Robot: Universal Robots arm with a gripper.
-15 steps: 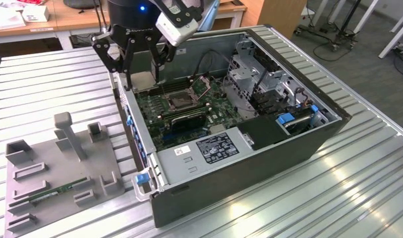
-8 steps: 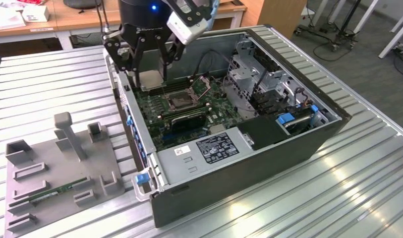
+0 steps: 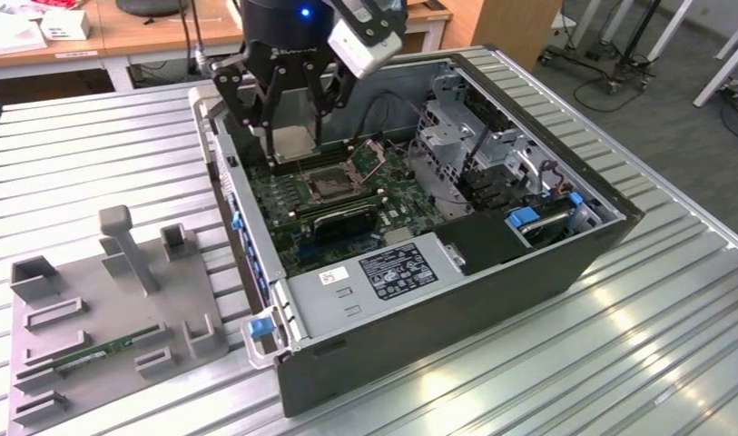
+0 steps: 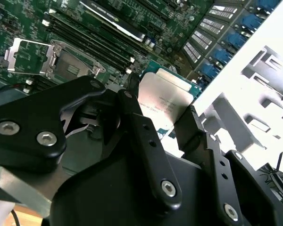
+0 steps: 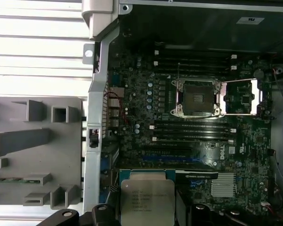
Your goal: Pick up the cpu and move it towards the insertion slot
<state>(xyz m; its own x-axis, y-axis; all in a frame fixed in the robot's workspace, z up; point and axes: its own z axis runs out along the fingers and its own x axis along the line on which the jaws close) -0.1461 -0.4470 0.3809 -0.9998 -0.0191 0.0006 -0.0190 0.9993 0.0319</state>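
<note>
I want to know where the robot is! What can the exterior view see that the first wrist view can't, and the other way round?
Only the exterior view takes in the whole open computer case on the ribbed metal table, the arm's tool from outside, and desks behind.

Only the first wrist view looks straight down on the motherboard, so the long black memory slots stand out plainly.

Both show the cpu held in the tool, the insertion slot with its frame open, and the grey fixture tray beside the case.
</note>
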